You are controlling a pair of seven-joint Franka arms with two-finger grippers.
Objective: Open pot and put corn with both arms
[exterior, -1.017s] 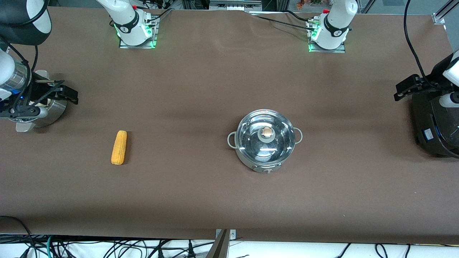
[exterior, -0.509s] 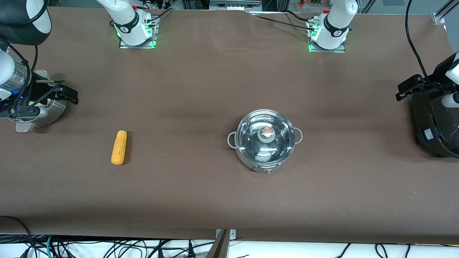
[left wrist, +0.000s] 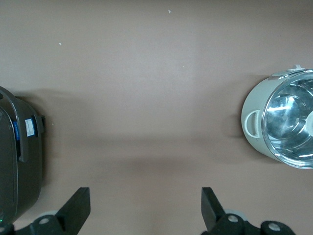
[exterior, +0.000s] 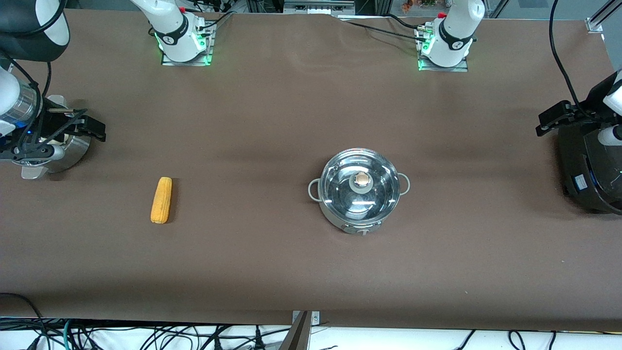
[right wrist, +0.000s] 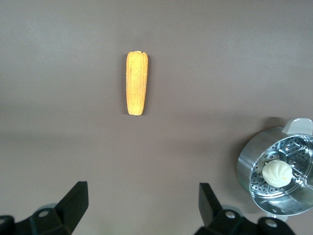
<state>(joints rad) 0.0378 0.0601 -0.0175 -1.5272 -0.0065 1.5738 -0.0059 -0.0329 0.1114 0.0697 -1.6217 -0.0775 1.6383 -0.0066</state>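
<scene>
Sitting nearest the front camera, the corn lies flat toward the right arm's end of the table, its length running roughly twelve-to-six. The pot stands a little farther from that camera, near the table's middle and well apart from the cob. Its glass lid is on, so nothing can go in yet. That split probably explains the arms' stations: each waits at its own end.

The right gripper hangs with its fingers spread over a steel vessel at about ten o'clock from the corn. The left gripper hangs spread at the edge of the black cooker, roughly two o'clock from the pot. Neither holds anything.

The right wrist view shows what the front view hides: a perforated insert in that vessel holding what looks like a white bun. The left wrist view shows the pot's pale side wall and one loop handle.
</scene>
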